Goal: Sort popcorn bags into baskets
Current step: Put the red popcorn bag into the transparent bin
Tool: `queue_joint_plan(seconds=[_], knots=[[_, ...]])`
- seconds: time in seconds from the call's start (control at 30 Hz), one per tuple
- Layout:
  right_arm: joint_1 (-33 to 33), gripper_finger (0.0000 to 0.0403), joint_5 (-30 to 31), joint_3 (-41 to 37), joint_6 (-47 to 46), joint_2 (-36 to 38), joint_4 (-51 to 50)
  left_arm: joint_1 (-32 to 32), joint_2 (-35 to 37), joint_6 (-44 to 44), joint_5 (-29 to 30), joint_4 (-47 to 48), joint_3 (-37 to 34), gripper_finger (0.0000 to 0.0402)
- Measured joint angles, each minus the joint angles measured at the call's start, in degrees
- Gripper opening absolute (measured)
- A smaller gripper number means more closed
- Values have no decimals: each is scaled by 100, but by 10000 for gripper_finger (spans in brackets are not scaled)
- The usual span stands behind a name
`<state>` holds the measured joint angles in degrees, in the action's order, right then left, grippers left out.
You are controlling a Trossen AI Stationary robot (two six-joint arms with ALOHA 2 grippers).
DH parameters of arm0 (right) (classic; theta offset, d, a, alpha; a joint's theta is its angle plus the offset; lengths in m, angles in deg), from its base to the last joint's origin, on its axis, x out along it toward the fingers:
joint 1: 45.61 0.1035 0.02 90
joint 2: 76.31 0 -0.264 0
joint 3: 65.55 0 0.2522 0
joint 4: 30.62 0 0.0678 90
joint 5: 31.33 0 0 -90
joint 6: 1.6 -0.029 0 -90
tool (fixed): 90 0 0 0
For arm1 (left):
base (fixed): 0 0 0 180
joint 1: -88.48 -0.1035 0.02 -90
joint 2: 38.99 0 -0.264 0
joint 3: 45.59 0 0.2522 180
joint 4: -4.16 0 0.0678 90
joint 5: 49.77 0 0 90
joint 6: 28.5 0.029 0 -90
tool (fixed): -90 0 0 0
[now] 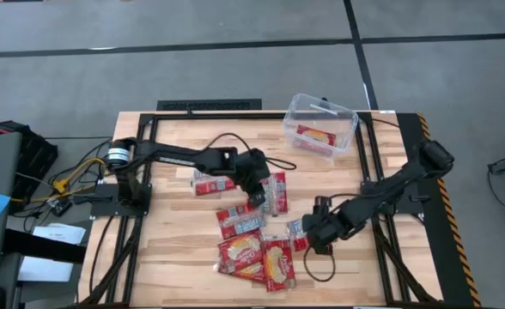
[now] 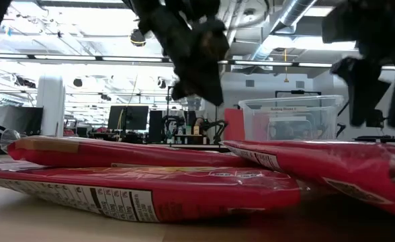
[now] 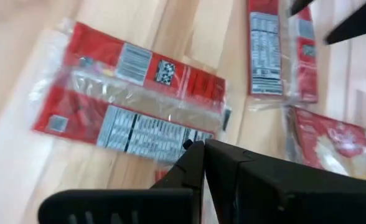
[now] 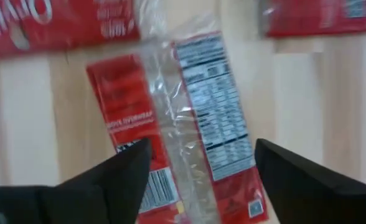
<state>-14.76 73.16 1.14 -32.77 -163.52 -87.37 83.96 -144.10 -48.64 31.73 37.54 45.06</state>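
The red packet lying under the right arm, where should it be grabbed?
Probably across its narrow width, from straight above. The flat red rectangular popcorn packet lies label-side up on the wooden table, apart from its neighbours. The right tool hangs open over it, one finger toward each long edge.
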Motion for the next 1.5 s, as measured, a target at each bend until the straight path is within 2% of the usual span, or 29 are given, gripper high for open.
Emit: queue_joint_plan(seconds=[0.2, 0.37, 0.47, 0.6, 0.9, 1.0, 1.23, 1.5], knots=[[-497, 334, -789, -112, 915, -647, 457, 121, 508, -1, 442, 435, 6, 0], [-914, 320, -1637, -390, 1317, -897, 1065, 257, 683, -7, 786, 780, 9, 0], [-1105, 299, -1796, -459, 1370, -919, 1114, 343, 692, -4, 951, 912, 7, 0], [-1278, 240, -1802, -492, 1369, -851, 1080, 436, 700, 52, 1175, 1173, 7, 0], [-1415, 50, -1773, -494, 1318, -858, 1089, 458, 703, 103, 1290, 1321, 7, 0], [-1415, 11, -1754, -494, 1328, -858, 1082, 460, 703, 105, 1286, 1350, 7, 0], [-1437, 5, -1753, -293, 1368, -600, 827, 458, 777, 105, 1259, 1556, 7, 0], [-2035, 5, -1738, -210, 1299, 548, 354, 436, 1112, 158, 1377, 1658, 11, 0]])
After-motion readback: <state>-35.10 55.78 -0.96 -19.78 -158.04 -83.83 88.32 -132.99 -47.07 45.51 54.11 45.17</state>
